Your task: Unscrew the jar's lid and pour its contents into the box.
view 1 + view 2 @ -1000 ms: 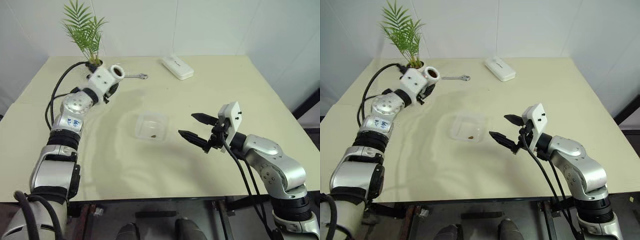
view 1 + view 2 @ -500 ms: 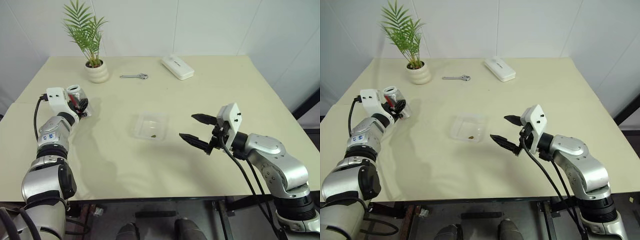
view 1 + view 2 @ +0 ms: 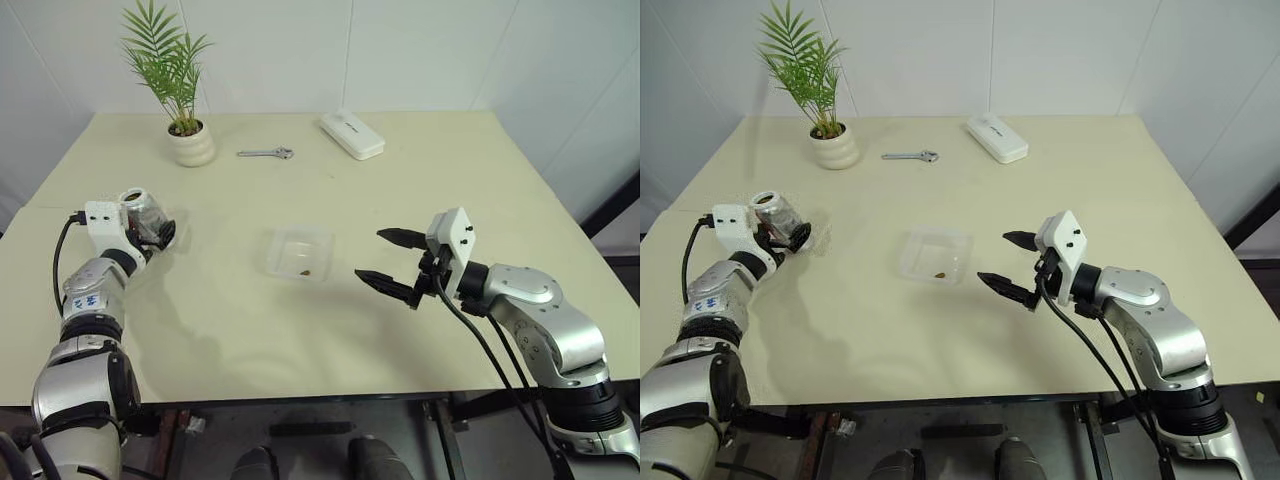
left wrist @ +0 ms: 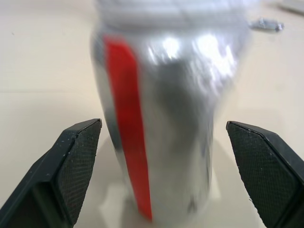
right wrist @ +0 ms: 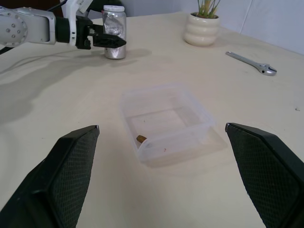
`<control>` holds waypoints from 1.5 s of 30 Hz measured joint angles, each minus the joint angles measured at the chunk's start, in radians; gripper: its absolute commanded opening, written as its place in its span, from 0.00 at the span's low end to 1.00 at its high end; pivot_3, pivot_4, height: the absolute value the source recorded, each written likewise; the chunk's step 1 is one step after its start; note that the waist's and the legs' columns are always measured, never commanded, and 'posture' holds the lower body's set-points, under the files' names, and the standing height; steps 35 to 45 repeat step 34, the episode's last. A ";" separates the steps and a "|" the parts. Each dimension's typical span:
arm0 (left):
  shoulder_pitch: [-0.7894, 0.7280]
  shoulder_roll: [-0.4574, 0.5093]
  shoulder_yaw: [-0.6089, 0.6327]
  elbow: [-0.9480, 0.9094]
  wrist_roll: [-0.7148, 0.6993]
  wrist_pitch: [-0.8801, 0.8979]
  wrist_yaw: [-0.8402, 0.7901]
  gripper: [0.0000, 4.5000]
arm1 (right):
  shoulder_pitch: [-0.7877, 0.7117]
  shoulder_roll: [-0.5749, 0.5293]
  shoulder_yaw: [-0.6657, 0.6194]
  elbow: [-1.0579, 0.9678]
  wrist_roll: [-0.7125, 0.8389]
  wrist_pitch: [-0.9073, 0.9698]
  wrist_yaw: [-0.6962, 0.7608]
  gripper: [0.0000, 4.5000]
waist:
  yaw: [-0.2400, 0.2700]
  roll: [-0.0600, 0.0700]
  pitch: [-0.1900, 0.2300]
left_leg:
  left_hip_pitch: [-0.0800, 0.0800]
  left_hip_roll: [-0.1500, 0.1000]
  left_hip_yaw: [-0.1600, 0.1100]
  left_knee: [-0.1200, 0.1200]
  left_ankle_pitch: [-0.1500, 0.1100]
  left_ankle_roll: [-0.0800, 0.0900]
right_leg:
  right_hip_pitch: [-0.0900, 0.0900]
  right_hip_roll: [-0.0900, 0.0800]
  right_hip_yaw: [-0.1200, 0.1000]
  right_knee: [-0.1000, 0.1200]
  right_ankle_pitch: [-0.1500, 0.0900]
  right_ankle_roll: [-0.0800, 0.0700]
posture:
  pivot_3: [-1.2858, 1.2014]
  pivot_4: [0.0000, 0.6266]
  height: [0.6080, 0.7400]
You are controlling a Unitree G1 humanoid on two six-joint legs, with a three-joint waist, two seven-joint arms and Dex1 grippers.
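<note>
The jar (image 3: pixel 142 212), clear with a red mark (image 4: pixel 127 118) on its side, stands upright on the table at the far left. My left gripper (image 3: pixel 155 228) is open around it, and a gap shows between each finger and the glass. The lid is out of view. The box (image 3: pixel 300 231), a shallow clear tray, lies at the table's middle with a brownish bit of the contents (image 5: pixel 141 138) on its floor. My right gripper (image 3: pixel 369 254) hovers open just right of the box, holding nothing.
At the back left stands a white plant pot (image 3: pixel 192 147) with a green palm. A metal wrench (image 3: pixel 265 153) lies beside it. A white oblong case (image 3: pixel 352 134) rests at the back centre. The table's left edge runs close to the jar.
My left arm swung the jar from near the plant down to the table's left side, stood it upright and opened its fingers. The right gripper kept its place.
</note>
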 measured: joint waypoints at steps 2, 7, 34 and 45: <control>0.051 0.009 -0.003 -0.043 -0.002 0.028 -0.040 1.00 | 0.002 0.000 0.000 -0.001 0.001 0.000 0.000 1.00 | 0.000 0.000 0.000 | 0.000 0.000 0.000 0.000 0.000 0.000 | 0.000 0.000 0.000 0.000 0.000 0.000 | 0.52 0.24 1.00; 0.176 0.050 -0.006 -0.208 -0.002 0.087 -0.057 1.00 | 0.031 0.001 -0.003 -0.023 0.011 -0.001 0.013 1.00 | 0.000 -0.001 -0.001 | 0.000 0.000 0.000 0.000 -0.001 0.001 | 0.000 0.000 0.000 0.000 0.000 0.000 | 0.52 0.24 1.00; 0.566 0.245 -0.133 -1.155 -0.273 0.159 -0.662 1.00 | 0.252 -0.258 -0.143 -0.017 0.056 -0.148 0.311 1.00 | -0.021 -0.003 -0.001 | 0.002 0.000 0.000 0.000 -0.002 0.003 | 0.001 0.000 0.002 -0.001 0.001 -0.002 | 0.52 0.24 1.00; 0.566 0.245 -0.133 -1.155 -0.273 0.159 -0.662 1.00 | 0.252 -0.258 -0.143 -0.017 0.056 -0.148 0.311 1.00 | -0.021 -0.003 -0.001 | 0.002 0.000 0.000 0.000 -0.002 0.003 | 0.001 0.000 0.002 -0.001 0.001 -0.002 | 0.52 0.24 1.00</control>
